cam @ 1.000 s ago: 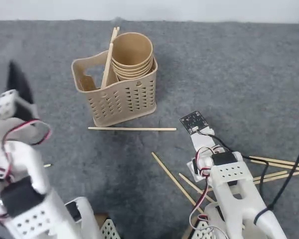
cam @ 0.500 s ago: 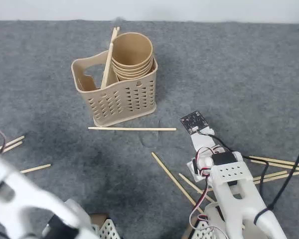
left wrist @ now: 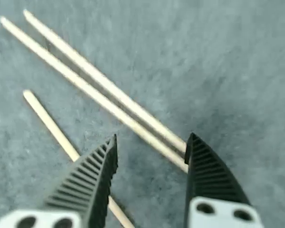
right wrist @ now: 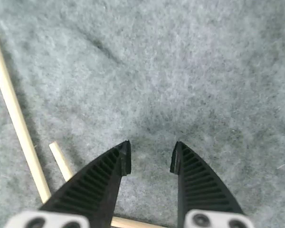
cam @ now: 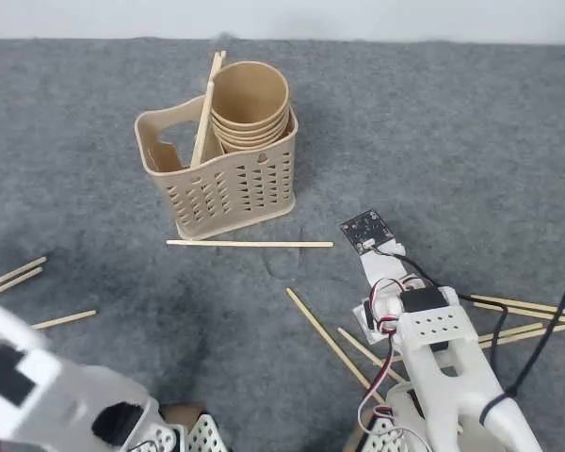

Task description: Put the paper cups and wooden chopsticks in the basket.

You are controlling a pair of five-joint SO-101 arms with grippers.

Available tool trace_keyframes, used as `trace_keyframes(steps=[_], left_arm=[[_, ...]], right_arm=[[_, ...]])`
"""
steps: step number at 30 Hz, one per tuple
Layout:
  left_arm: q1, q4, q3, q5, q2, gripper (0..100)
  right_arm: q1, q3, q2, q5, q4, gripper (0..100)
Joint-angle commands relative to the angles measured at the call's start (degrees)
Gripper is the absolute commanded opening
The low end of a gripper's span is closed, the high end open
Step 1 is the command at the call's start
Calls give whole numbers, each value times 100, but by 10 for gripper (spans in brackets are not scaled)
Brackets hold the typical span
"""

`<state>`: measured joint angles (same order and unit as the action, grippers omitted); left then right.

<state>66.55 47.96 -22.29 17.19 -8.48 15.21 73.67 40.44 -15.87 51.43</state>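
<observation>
A beige slotted basket (cam: 228, 193) stands at the back of the grey carpet, holding a stack of paper cups (cam: 250, 94) and two upright wooden chopsticks (cam: 207, 108). One chopstick (cam: 250, 244) lies just in front of it. In the left wrist view my left gripper (left wrist: 152, 142) hangs open over a pair of chopsticks (left wrist: 99, 90), with a single chopstick (left wrist: 52, 126) beside them and nothing between the fingers. My right gripper (right wrist: 152, 149) is open just above bare carpet, next to a long chopstick (right wrist: 16, 118) and a stick end (right wrist: 61, 161).
More chopsticks lie at the left edge (cam: 14, 275), lower left (cam: 64, 319), in front of the right arm (cam: 325, 337) and at the right edge (cam: 518, 306). The left arm (cam: 38, 395) sits at the lower left corner and the right arm (cam: 433, 348) at the lower right.
The left arm has swung from the left edge down to the lower left corner, uncovering the chopsticks at the left. The right arm has not moved.
</observation>
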Motion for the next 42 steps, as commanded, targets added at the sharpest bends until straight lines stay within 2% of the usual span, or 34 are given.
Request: trace_keyframes(steps=[1, 5, 9, 22, 35, 39, 42], left_arm=[[18, 659, 989, 26, -774, 217], [18, 1380, 1736, 26, -1451, 217], [18, 1600, 2334, 26, -1969, 217], [26, 1618, 3398, 62, -2479, 217], [18, 1433, 3407, 79, -2532, 217], [62, 1081, 3424, 519, -2655, 217], [62, 1046, 3433, 510, -2822, 217]], right_arm=[[-40, -26, 119, -35, -48, 154], [-40, -26, 119, -53, -48, 154], [-40, -26, 119, -70, -48, 154], [-31, -26, 119, -70, -48, 154], [-31, -18, 119, -70, -40, 154], [-31, -18, 119, -70, -40, 154], [-31, -18, 119, -70, -40, 154]])
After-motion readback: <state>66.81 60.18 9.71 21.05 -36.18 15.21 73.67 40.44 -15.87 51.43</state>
